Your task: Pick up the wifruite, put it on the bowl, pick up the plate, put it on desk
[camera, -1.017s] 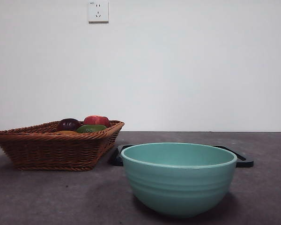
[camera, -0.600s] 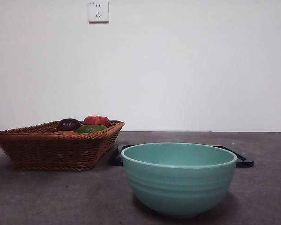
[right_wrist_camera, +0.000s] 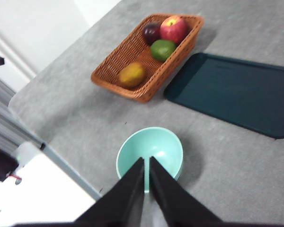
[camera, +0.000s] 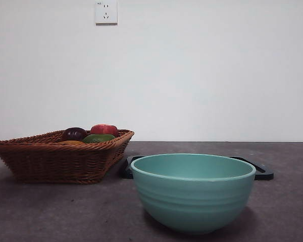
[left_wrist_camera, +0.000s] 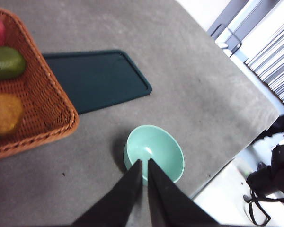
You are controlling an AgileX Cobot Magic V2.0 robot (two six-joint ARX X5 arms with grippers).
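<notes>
The wifruite (right_wrist_camera: 131, 74) (left_wrist_camera: 4, 113), an oval brown-orange fruit, lies in the wicker basket (camera: 60, 161) at the near end. The mint-green bowl (camera: 193, 194) (right_wrist_camera: 157, 142) (left_wrist_camera: 156, 146) stands empty on the desk (camera: 50, 212), in front of the flat dark green plate (camera: 262, 174) (right_wrist_camera: 232, 92) (left_wrist_camera: 97, 78). My left gripper (left_wrist_camera: 145, 161) and right gripper (right_wrist_camera: 147, 160) both hang high over the near side, short of the bowl, shut and holding nothing. Neither arm shows in the front view.
The basket also holds a green fruit (right_wrist_camera: 162, 48), a dark purple fruit (right_wrist_camera: 151, 33) and a red apple (right_wrist_camera: 173, 28). The plate lies right beside the basket. The table's edges (right_wrist_camera: 61, 156) (left_wrist_camera: 217, 165) run near the bowl.
</notes>
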